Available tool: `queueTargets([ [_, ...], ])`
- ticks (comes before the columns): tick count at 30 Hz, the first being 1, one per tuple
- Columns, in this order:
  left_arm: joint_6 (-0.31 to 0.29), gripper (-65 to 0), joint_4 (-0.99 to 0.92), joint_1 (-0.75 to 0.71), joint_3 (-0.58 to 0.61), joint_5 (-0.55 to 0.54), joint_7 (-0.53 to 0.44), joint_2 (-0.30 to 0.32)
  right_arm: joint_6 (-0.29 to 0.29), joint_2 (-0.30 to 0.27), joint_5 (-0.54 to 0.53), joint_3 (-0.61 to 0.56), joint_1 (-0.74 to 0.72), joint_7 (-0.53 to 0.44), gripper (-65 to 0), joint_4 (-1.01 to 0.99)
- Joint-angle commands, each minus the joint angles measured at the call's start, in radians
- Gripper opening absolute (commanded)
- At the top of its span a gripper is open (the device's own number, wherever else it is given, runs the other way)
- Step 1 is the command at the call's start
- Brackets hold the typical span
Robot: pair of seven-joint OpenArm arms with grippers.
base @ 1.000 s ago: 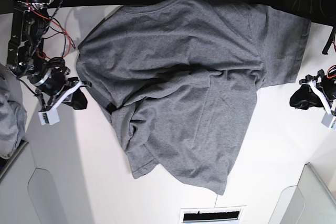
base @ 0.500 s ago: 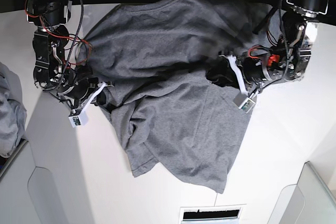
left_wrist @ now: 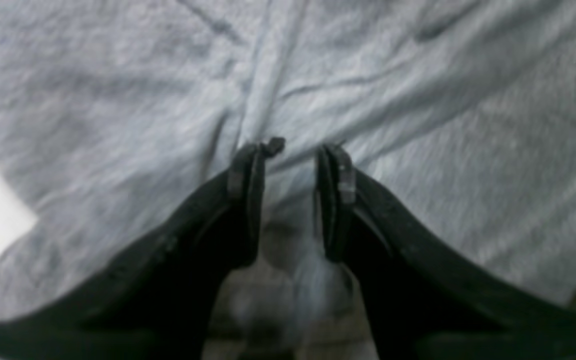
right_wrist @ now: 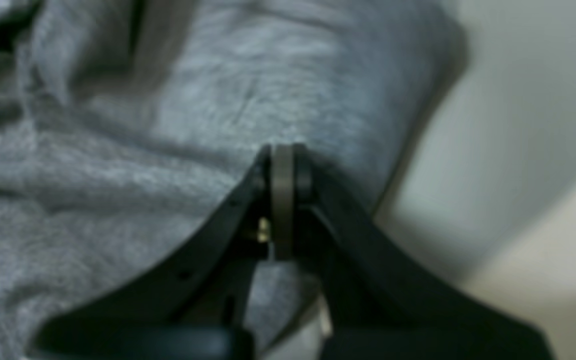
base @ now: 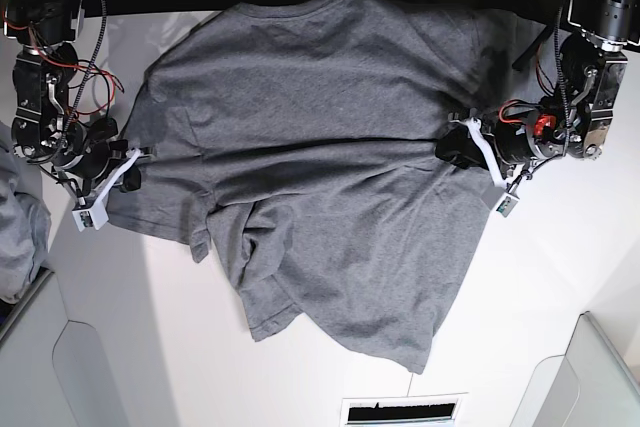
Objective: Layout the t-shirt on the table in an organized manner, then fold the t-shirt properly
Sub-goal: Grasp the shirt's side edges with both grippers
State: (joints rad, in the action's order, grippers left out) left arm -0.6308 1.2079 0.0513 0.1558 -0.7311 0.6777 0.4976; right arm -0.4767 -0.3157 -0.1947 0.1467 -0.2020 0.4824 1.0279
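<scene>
The grey t-shirt (base: pixel 320 147) lies mostly spread on the white table (base: pixel 560 277), collar at the far edge and lower hem rumpled near the front left. My left gripper (base: pixel 452 152) sits at the shirt's right side. In the left wrist view the left gripper (left_wrist: pixel 295 150) has its jaws partly apart, with the t-shirt (left_wrist: pixel 418 100) ungripped below them and wrinkles radiating out. My right gripper (base: pixel 125 169) is at the sleeve edge on the base view's left. In the right wrist view the right gripper (right_wrist: pixel 283 150) is shut on the t-shirt (right_wrist: pixel 168 125) at its edge.
A paler heap of cloth (base: pixel 15 237) lies at the left edge. Grey bins stand at the front left (base: pixel 40 367) and front right (base: pixel 600 377). A slotted vent (base: pixel 405 410) sits at the front edge. The table's dark back edge runs behind the collar.
Both grippers moved outward, away from each other, the right one dragging the cloth with it. The sleeve on the base view's left is now drawn out flat and the shirt's middle folds have smoothed.
</scene>
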Motion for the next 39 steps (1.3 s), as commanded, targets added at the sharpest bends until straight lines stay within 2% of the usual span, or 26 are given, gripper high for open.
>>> queueTargets([
  [1,-0.040,-44.4,0.022,0.015,-0.005,-0.042,0.001,0.013,0.019,-0.022,0.014,0.002,0.019,0.063,-65.0,0.001],
  [2,-0.064,-44.4,0.030,0.018,-0.005,-0.072,0.012,0.014,0.025,-0.031,-0.006,0.008,0.035,0.061,-65.0,0.005],
  [5,-0.067,-44.4,0.071,0.019,-0.005,-0.138,0.023,0.016,0.020,-0.035,-0.057,0.050,0.084,0.051,-65.0,0.066],
  [8,-0.067,-44.4,0.129,0.021,-0.019,-0.141,0.023,0.016,0.017,-0.027,-0.131,0.103,0.132,0.045,-65.0,0.201],
  [13,-0.067,-44.4,0.166,0.078,-0.089,-0.123,-0.009,0.018,0.016,0.027,-0.213,0.150,0.130,0.071,-65.0,0.388],
  [16,-0.051,-44.4,0.156,0.130,-0.097,-0.003,-0.105,0.018,0.000,0.082,-0.216,0.150,0.088,0.065,-65.0,0.387],
  [19,0.036,-44.4,0.096,0.189,-0.095,0.081,-0.144,0.013,-0.002,0.156,-0.199,0.145,0.038,0.063,-65.0,0.377],
  [22,0.044,-44.4,-0.033,0.260,-0.094,0.090,-0.142,-0.005,-0.002,0.225,-0.130,0.118,-0.027,0.056,-65.0,0.338],
  [24,0.043,-44.4,-0.116,0.291,-0.089,0.088,-0.126,-0.021,-0.002,0.248,-0.076,0.082,-0.066,0.056,-65.0,0.285],
  [27,0.039,-44.4,-0.184,0.297,-0.072,0.085,-0.120,-0.039,0.003,0.245,0.019,0.013,-0.108,0.051,-65.0,0.181],
  [29,0.039,-44.4,-0.203,0.294,-0.059,0.087,-0.120,-0.045,0.028,0.235,0.078,-0.011,-0.114,0.038,-65.0,0.134],
  [32,0.040,-44.4,-0.224,0.294,-0.047,0.113,-0.121,-0.057,0.067,0.210,0.082,-0.013,-0.109,0.037,-65.0,0.089],
  [36,0.045,-44.4,-0.266,0.294,-0.047,0.153,-0.120,-0.066,0.070,0.180,0.077,-0.013,-0.105,0.038,-65.0,0.062],
  [39,0.045,-44.5,-0.301,0.294,-0.047,0.153,-0.103,-0.065,0.069,0.168,0.023,-0.013,-0.108,0.038,-65.0,0.069],
])
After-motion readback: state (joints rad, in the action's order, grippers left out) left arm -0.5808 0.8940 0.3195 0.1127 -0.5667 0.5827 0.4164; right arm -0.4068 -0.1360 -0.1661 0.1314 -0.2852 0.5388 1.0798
